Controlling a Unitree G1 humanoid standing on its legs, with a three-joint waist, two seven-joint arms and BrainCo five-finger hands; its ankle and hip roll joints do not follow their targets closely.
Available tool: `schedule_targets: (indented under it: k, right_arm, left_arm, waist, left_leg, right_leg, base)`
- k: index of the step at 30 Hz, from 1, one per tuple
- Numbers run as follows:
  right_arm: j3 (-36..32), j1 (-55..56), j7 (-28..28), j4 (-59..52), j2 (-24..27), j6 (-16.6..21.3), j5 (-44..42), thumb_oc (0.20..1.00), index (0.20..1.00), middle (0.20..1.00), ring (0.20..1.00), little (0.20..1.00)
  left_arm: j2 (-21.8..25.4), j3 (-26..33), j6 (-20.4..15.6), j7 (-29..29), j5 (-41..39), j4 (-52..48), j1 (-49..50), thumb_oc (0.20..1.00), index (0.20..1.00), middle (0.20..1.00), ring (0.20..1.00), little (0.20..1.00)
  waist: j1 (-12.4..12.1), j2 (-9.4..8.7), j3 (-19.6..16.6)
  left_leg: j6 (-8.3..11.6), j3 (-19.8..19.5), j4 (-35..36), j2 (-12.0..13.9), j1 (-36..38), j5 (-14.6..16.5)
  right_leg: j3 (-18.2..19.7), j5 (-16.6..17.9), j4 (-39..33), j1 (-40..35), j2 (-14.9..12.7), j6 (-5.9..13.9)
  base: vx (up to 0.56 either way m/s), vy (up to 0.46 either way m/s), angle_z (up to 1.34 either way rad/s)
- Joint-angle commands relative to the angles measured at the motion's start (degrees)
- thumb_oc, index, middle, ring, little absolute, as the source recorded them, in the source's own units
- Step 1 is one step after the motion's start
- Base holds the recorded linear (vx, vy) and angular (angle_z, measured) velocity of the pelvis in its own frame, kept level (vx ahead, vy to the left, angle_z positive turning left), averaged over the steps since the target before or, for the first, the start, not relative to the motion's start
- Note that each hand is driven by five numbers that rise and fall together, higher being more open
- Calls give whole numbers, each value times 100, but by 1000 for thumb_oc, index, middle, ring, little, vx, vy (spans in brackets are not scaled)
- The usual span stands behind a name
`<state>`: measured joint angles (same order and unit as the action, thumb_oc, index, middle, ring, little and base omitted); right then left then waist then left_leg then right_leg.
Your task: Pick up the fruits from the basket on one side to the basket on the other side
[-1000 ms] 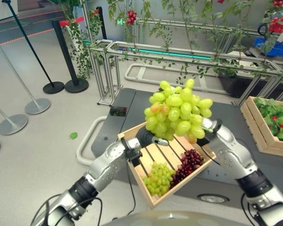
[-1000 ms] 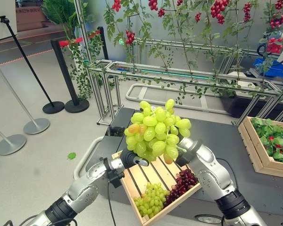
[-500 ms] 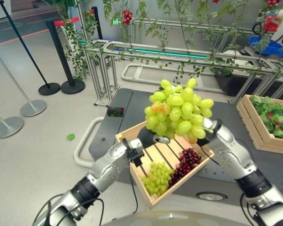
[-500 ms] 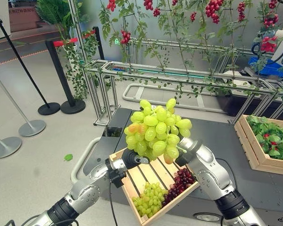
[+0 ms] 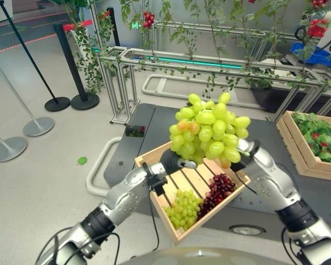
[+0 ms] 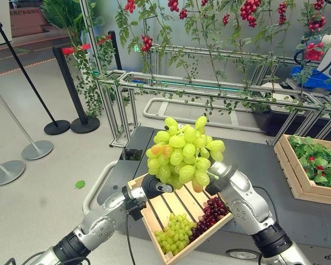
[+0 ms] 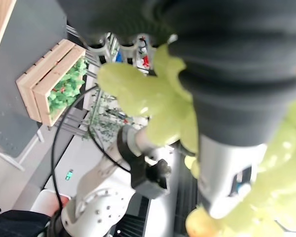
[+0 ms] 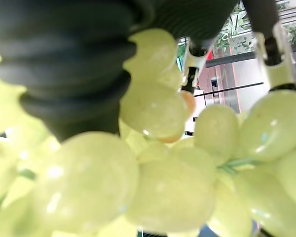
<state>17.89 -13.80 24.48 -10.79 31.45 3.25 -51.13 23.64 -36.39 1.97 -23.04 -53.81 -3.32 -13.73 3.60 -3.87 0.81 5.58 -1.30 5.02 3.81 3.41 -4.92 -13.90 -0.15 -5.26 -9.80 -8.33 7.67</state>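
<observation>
Grapes already lie in the near wooden crate (image 5: 154, 200), a green bunch (image 5: 183, 208) beside a dark red bunch (image 5: 219, 189), and above it the right hand (image 5: 244, 152) alone holds a big green grape cluster (image 5: 207, 132), the left hand open under it, though I cannot tell how either hand's fingers sit behind the fruit. Judging by this, the handover from right hand to left hand is in hand. Next the left hand must close on the cluster, then the right hand let go.

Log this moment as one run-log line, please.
held: green grape bunch | hands: right hand holding, left hand open under bunch | position: above wooden crate
</observation>
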Motion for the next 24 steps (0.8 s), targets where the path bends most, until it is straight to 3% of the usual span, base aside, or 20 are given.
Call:
schedule_targets:
  k: [1,24]
  right_arm:
    - [-476,-57,-52,6,79,336,70,200,200,200,200,200]
    - [-656,91,7,15,109,327,421,200,200,200,200,200]
  left_arm:
    - [-114,527,-338,-172,-473,-197,-400,1000,1000,1000,1000,1000]
    - [-113,574,-325,-225,-322,-169,-375,1000,1000,1000,1000,1000]
  waist:
    - [-87,-107,-44]
    - [-86,-135,-14]
  left_leg:
    - [-486,-320,-265,-393,263,762]
    - [-490,-336,-283,-384,252,763]
  right_leg:
    - [-163,-366,714,259,242,-47]
    - [-162,-372,744,274,245,-45]
  base:
    - [0,0,0]
    - [0,0,0]
